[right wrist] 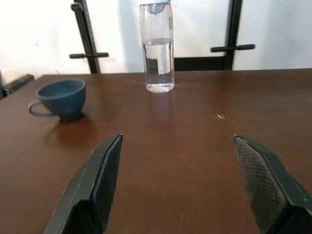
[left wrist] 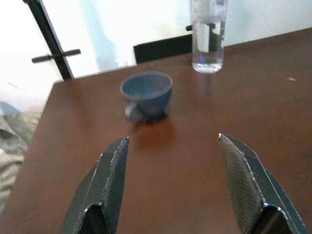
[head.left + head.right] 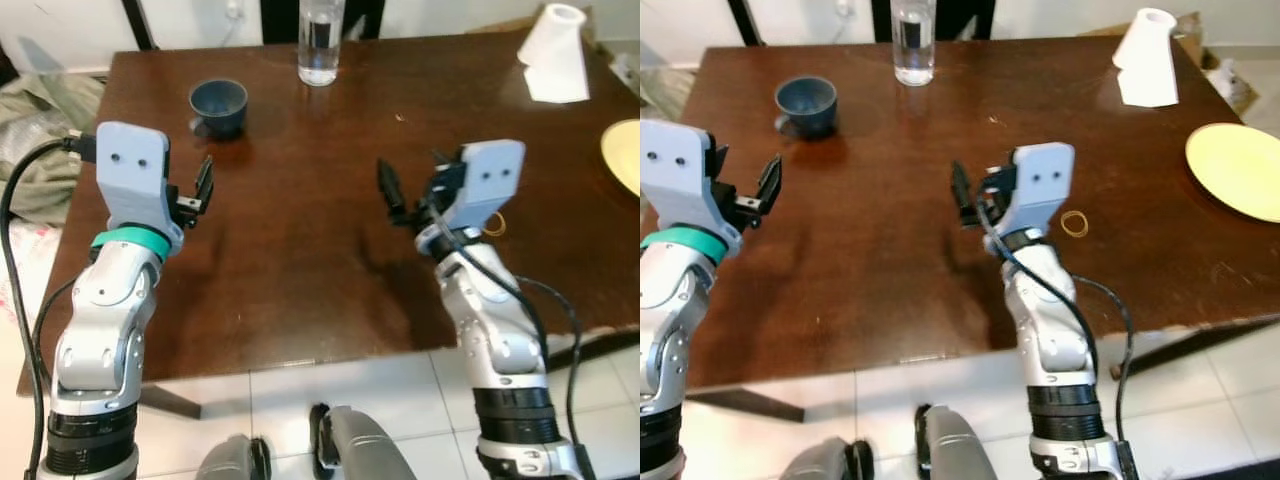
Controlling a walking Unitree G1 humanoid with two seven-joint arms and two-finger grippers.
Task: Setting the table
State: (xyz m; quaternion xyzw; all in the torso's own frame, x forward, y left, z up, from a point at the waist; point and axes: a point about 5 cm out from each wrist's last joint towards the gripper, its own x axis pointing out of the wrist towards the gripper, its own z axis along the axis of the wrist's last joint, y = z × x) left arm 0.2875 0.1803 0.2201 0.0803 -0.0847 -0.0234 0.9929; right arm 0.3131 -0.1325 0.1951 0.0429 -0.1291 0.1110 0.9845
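Two wide-open claws, left claw (image 2: 170,185) and right claw (image 1: 178,187), hover empty over the dark wooden bench (image 3: 300,250), whose far-left corner carries a small blue ceramic cup (image 3: 218,106), probably light, rigid, breakable, best pinched across its rim or handle.

Yellow plate (image 3: 624,155) cut off by the edge (right side); glass (image 3: 320,40) top cropped.
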